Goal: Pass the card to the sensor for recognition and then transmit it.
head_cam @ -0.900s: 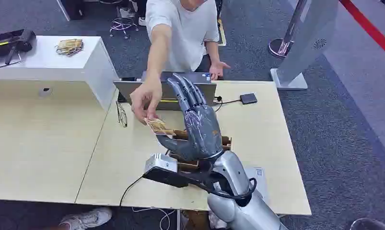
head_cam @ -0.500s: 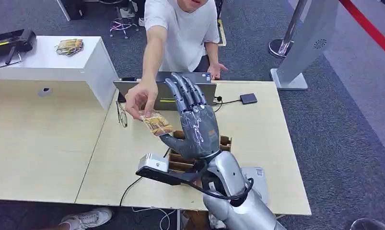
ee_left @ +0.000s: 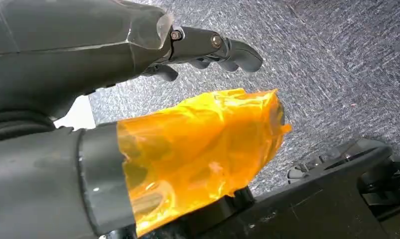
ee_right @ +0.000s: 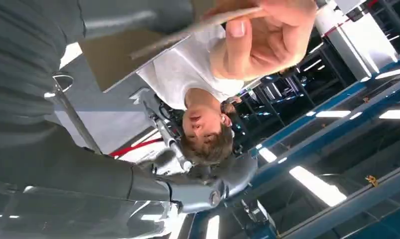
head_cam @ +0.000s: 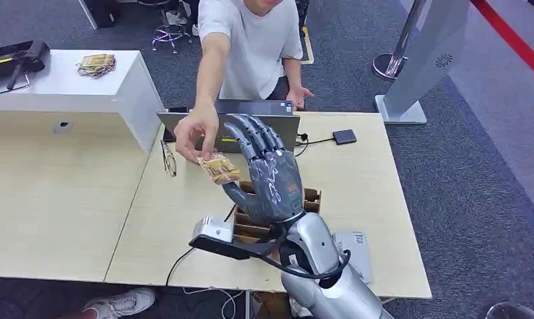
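The card is pinched in the person's hand, up above the near-left part of the wooden table, right by my right hand's thumb. Can't tell if it's actually touching me. Half a second ago it was a bit lower and nearer; now it's up closer to my palm, and my fingers have curled forward some. They're apart and not clamped on anything. Its long axis runs far-left to near-right, tilted, free end toward my palm.

My right wrist view gets the card edge-on with the person's fingers on it. From the head view I see the patterned face instead, plus the laptop on the far edge.

The left wrist view has my left hand over grey carpet, fingers loosely bent with nothing in them, thumb wrapped in orange tape
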